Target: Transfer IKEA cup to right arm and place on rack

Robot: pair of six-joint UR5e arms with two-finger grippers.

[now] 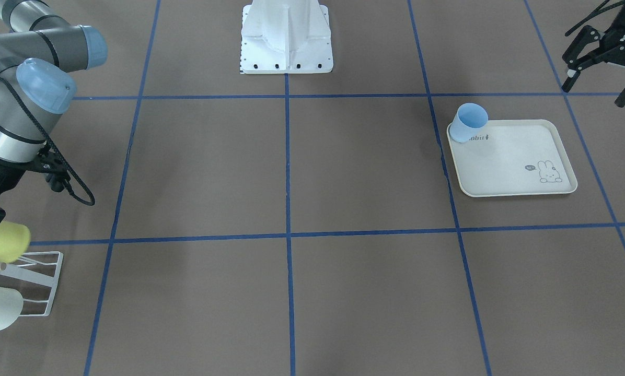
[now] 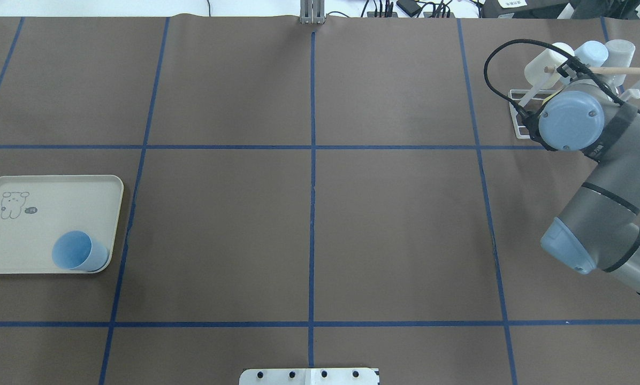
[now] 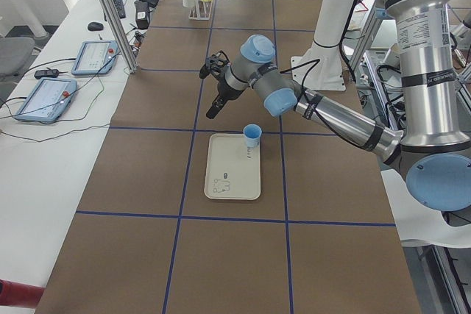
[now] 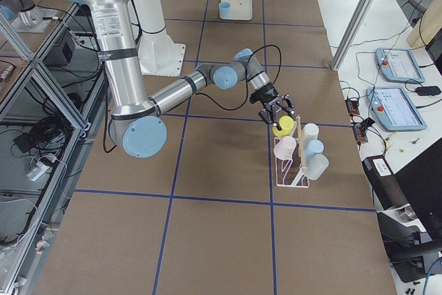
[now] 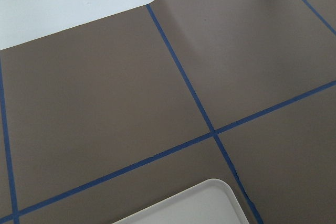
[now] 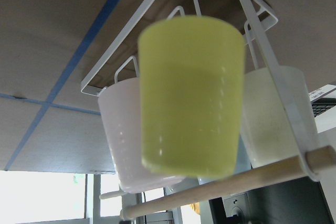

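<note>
A brown table cover (image 1: 370,167) is divided into large squares by blue tape lines (image 1: 287,167). On its left half lies a cream tray (image 1: 500,167) with rounded corners. A small rabbit drawing (image 1: 549,172) sits in the tray's far left corner. A pale blue cup (image 1: 468,123) stands upright, mouth up, in its near right corner. At the table's far right, a pinkish-white cup (image 4: 284,148), a white cup (image 4: 310,131), a light blue cup (image 4: 314,148) and a translucent cup (image 4: 317,166) cluster close together. Beyond the far edge, a white bench (image 3: 44,167) carries two tablets (image 3: 94,56) (image 3: 44,98), a mouse (image 3: 96,26) and cables.
</note>
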